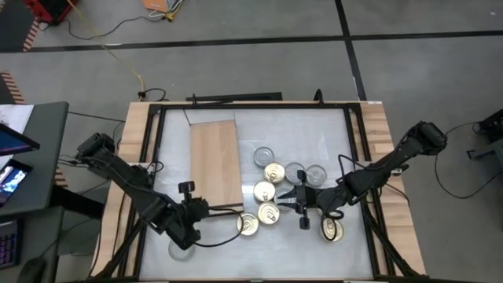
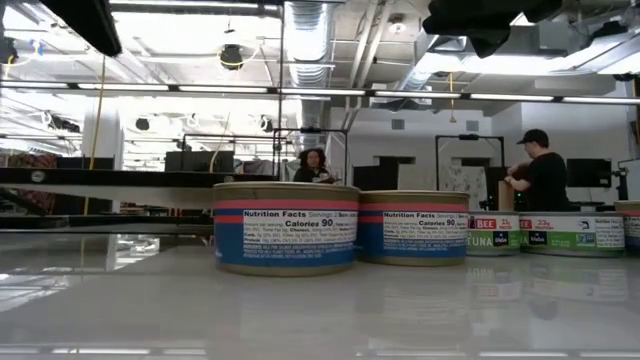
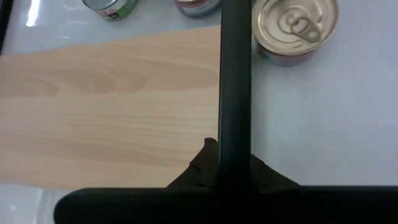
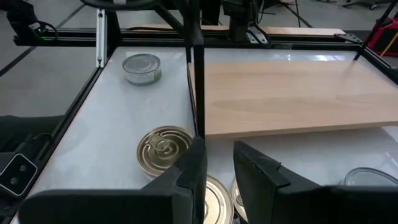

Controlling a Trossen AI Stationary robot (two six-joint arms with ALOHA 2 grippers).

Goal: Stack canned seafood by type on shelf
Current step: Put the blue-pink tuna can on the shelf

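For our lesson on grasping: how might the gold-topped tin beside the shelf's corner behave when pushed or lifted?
The gold-topped tin is squat and flat-based, so it would probably slide rather than tip. Its smooth metal wall may be slippery between fingers. Being sealed, it is likely heavy for its size.

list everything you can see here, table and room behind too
shelf: 1, light tan board, left half of the table
gold-topped tins: 5 showing, clustered right of the shelf
silver-topped tins: 5 showing, four in that cluster, one alone beside the left arm
table: 1, white top, wooden side rails
people: 2, in the room behind
left gripper: dark, fingers shut, at the shelf's edge
right gripper: dark, fingers apart, empty, over the cluster
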